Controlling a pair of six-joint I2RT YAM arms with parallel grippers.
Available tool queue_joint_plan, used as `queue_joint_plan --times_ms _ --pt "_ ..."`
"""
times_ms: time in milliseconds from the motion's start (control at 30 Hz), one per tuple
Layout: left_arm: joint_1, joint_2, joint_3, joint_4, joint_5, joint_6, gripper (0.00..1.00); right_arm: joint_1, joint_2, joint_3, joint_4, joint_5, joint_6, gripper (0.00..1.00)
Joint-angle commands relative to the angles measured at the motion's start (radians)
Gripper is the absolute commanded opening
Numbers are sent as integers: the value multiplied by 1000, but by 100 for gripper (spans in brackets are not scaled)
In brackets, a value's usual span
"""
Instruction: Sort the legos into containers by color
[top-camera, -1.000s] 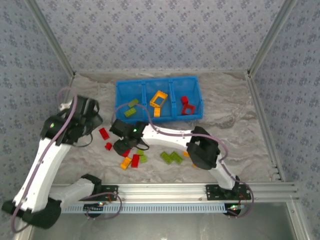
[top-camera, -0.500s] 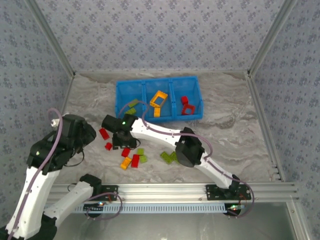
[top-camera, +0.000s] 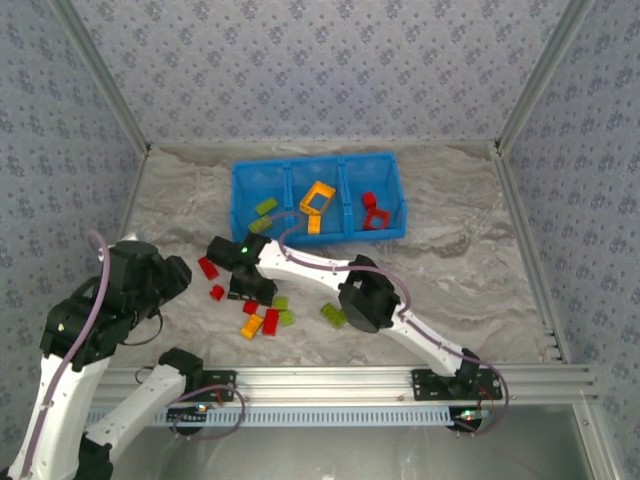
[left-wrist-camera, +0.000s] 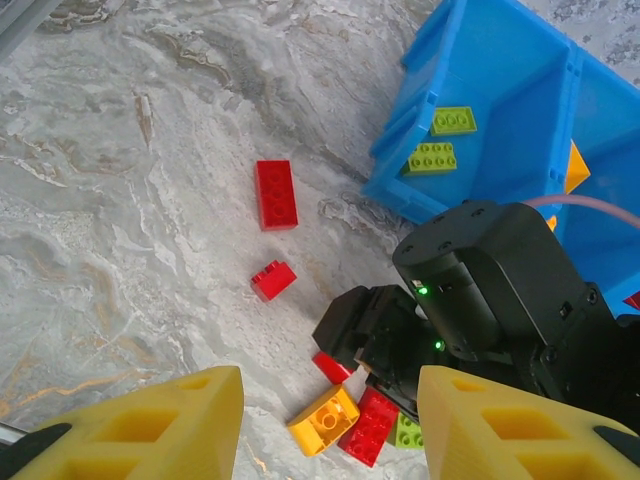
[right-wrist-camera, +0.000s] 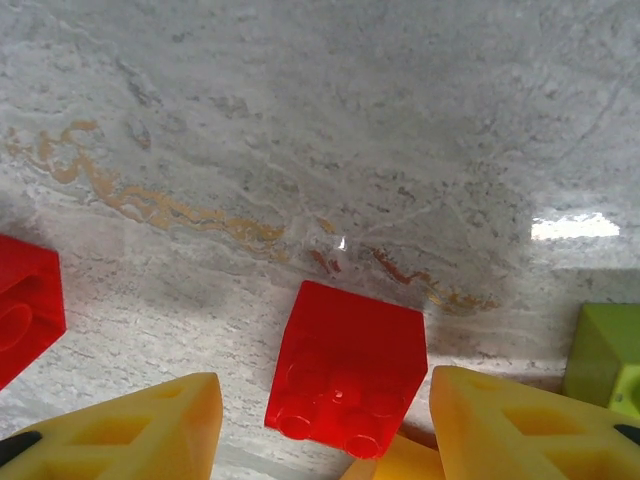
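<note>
Because this red brick (right-wrist-camera: 345, 365) belongs in the blue bin's (top-camera: 238, 195) right compartment, I am straddling it on the table (right-wrist-camera: 300, 120), right gripper (right-wrist-camera: 320, 420) parted (nothing gripped yet), left gripper (left-wrist-camera: 328, 420) idling open.

Arm links: glossy white shells on the left arm (top-camera: 65, 380) and right arm (top-camera: 300, 265), with black joint housings.
Cables: a pale lilac cable (left-wrist-camera: 585, 199) loops along each arm.
Wrist block (left-wrist-camera: 490, 280): black, with small green lights.
Jaws: yellow plastic wedges with triangular cut-outs.
Bases: black mounts on a silver rail (top-camera: 340, 378).
</note>
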Motion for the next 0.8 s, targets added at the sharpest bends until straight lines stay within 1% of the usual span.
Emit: queue_joint_plan --times_ms 0,67,167,267,333,367,433,533,633,700,767 --pt "-7 -2 3 -12 13 21 49 -6 44 13 -36 -3 74 54" --pt "-6 -2 5 -10 11 22 49 -4 56 13 -38 -5 83 52" --pt "-7 -3 4 -7 15 22 49 -4 65 9 -32 -11 93 47" --pt "-7 -8 -6 -2 21 25 49 -9 62 21 -33 12 79 34" --pt "-7 -11 -15 7 36 32 49 -10 44 48 -52 66 45 27" --pt "-7 -13 -25 16 48 39 49 -10 25 58 -57 97 22 25" --pt "-7 -10 -39 37 79 56 49 -13 -27 63 -74 169 -30 24" --pt "-7 -1 -68 80 151 69 49 -31 -141 37 -148 311 -101 23" --pt "-8 5 -121 143 224 72 49 -90 -319 -126 -159 429 -161 22" --pt "-17 18 -156 180 265 73 49 -153 -476 -283 -128 494 -217 23" --pt "-40 34 -194 222 293 73 49 -239 -598 -431 -81 505 -293 22"
